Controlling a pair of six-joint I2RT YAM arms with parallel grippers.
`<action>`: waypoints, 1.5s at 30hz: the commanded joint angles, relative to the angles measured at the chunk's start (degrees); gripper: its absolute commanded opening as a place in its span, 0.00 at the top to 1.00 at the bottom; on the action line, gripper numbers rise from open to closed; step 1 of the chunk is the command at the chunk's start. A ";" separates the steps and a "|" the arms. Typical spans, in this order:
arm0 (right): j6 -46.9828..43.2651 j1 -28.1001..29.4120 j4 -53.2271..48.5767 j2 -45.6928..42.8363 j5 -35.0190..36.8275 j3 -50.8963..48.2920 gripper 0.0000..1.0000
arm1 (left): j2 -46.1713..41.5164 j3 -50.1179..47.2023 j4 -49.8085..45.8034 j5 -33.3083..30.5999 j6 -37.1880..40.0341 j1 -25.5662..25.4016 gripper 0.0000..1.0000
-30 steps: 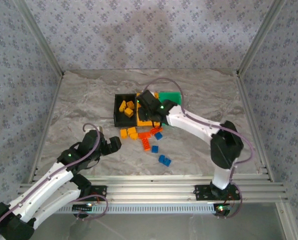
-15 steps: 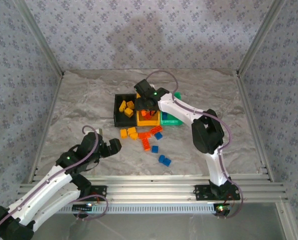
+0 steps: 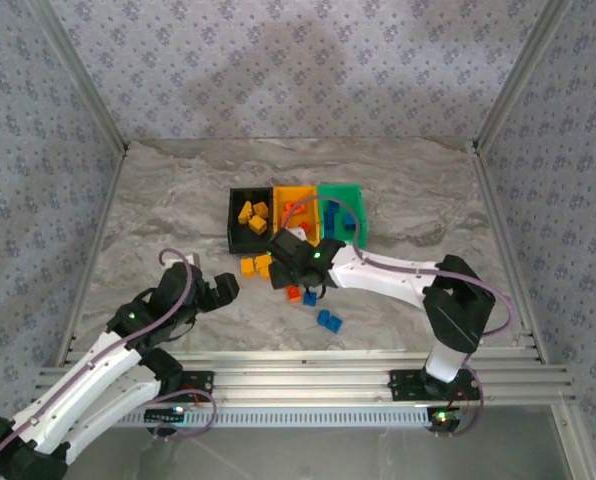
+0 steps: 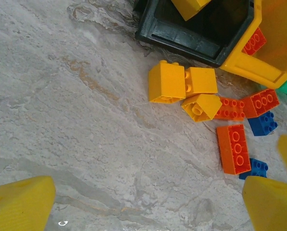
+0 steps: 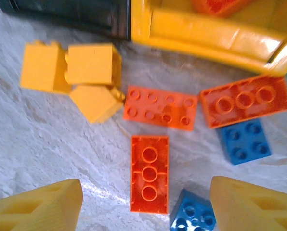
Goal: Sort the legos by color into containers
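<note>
The loose plastic studded bricks (image 5: 160, 107) lie in a tight scatter on the grey marbled table (image 3: 158, 220). They sit just in front of three small open-top plastic bins set side by side: a black bin (image 3: 231, 222), an orange-yellow bin (image 3: 298, 195) and a green bin (image 3: 343, 192). The sorting rule already reads from the contents: yellow-orange pieces sit in the black bin and red-orange ones in the orange-yellow bin. Blue bricks lie in the green bin.

On the table, three yellow-orange cubes (image 5: 90, 65) huddle together, touching, nearest the black bin. Beside them are a flat red-orange plate, two longer red-orange bricks and small blue bricks (image 5: 243, 140), with two more blue bricks (image 3: 328, 320) lying apart toward the near edge.

The right fingers (image 5: 42, 204) hang spread wide and empty over this pile. One long red-orange three-stud brick (image 5: 149, 179) lies lengthwise between them, so closing would pinch its narrow width. That looks like the next pick, bound for the orange-yellow bin.

The left fingers (image 4: 23, 202) are likewise parted and grasp nothing. They hover over bare table to the left of the yellow-orange cubes, probably held aside to leave the right arm room.
</note>
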 commanded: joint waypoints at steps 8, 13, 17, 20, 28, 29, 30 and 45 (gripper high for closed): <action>1.07 0.79 0.57 8.81 0.92 1.95 0.34 | -0.64 0.20 -1.42 -1.40 -0.18 0.45 0.00; 1.95 0.37 -0.82 12.01 1.07 2.95 0.41 | -0.64 0.19 -1.34 -1.50 -0.08 0.49 0.00; 1.80 0.60 -0.01 13.51 0.43 3.29 0.51 | -0.64 0.28 -1.24 -1.73 0.01 0.59 0.00; 1.50 1.02 1.02 12.89 0.42 2.83 0.59 | -0.64 0.37 -1.14 -1.73 0.01 0.53 0.00; 0.85 1.93 5.12 -0.50 3.93 -1.95 0.67 | -0.59 -0.19 -0.50 -0.84 -0.60 0.56 0.00; 0.47 1.75 4.78 -1.83 4.15 -1.84 0.67 | -0.55 -0.48 -0.18 -0.49 -0.73 0.58 0.00; -0.16 1.23 4.33 -3.40 4.37 -1.35 0.67 | -0.55 -0.89 0.32 -0.18 -0.95 0.55 0.00; -4.47 -12.10 0.24 12.16 3.80 20.72 0.64 | 0.33 -2.66 2.23 1.74 -1.39 0.54 0.00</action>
